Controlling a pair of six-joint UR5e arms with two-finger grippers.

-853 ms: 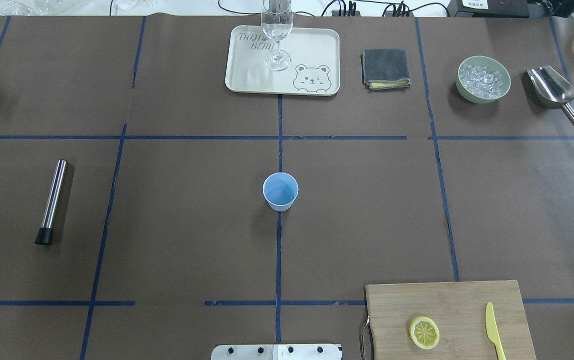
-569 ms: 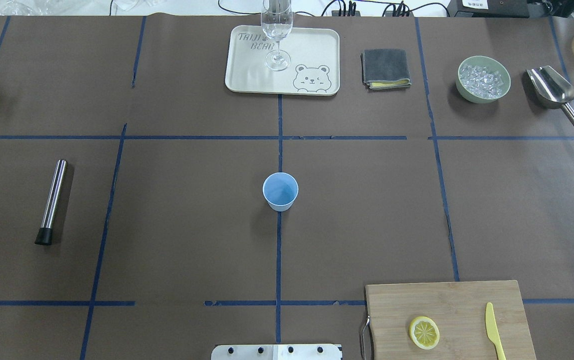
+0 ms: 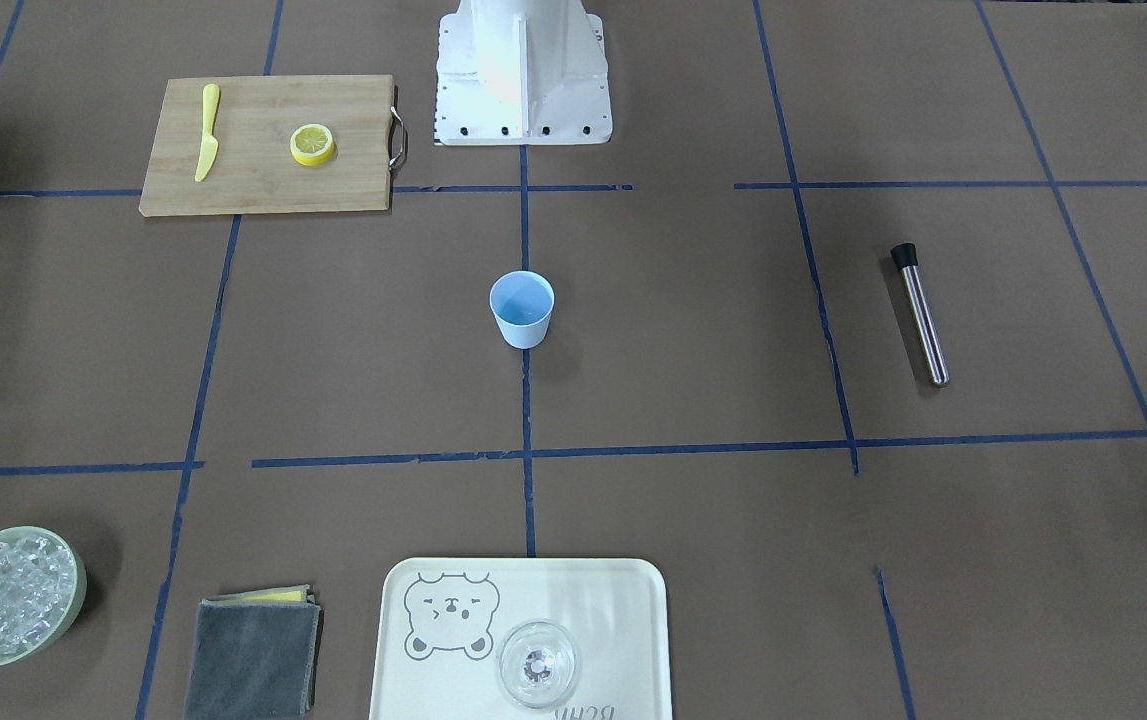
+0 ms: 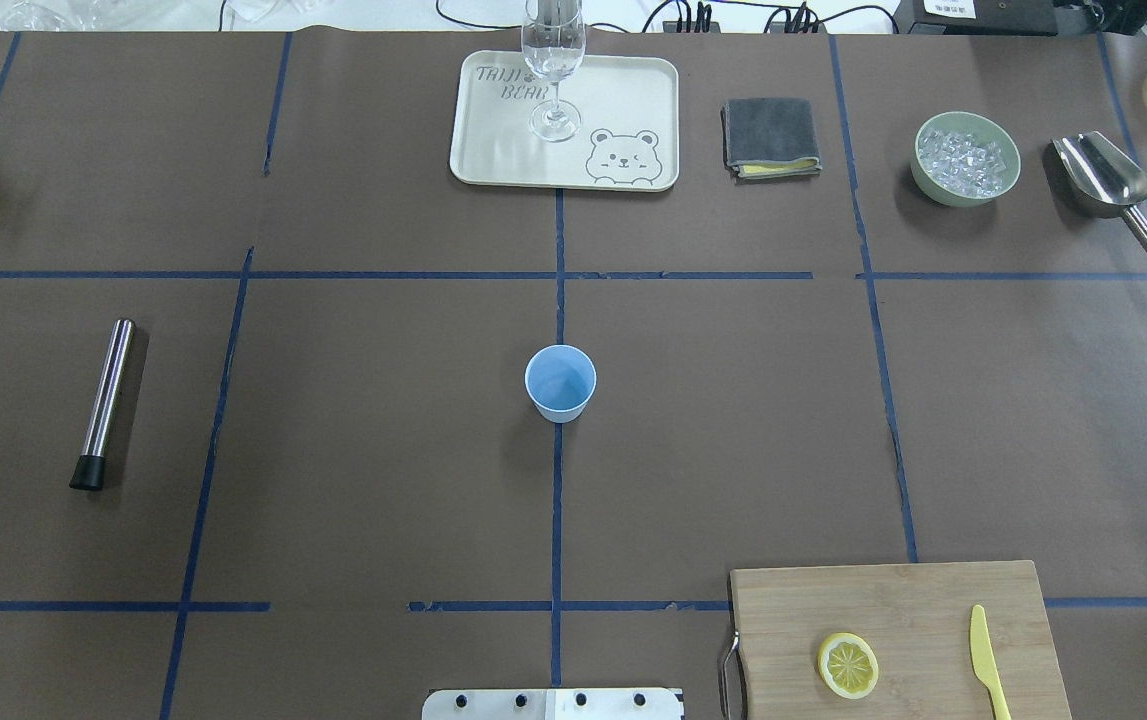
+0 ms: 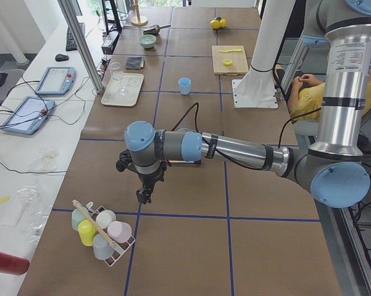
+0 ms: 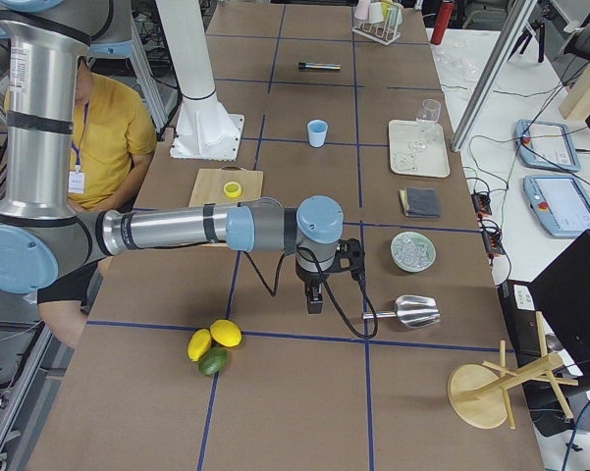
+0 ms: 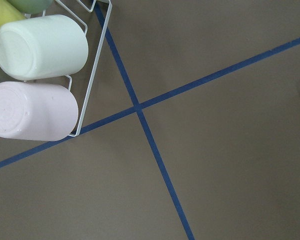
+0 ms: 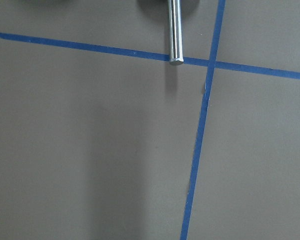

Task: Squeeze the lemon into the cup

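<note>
Blue cup (image 4: 560, 380), lemon (image 4: 847, 665) on board (image 4: 893, 600), both unmoved, left claw (image 5: 142, 196), right claw (image 6: 315, 304), cannot tell if apart

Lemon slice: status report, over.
Left gripper and right gripper out wide, open or shut unclear. Lemon slice flat on cutting board, cup upright at centre. Nothing between them.

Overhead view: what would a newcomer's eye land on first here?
The light blue cup stands alone, upright, in the middle of the view. The yellow lemon slice lies on the wooden cutting board at the near right edge, with a yellow knife further right. A clear glass stands on the bear tray at the far side.
</note>
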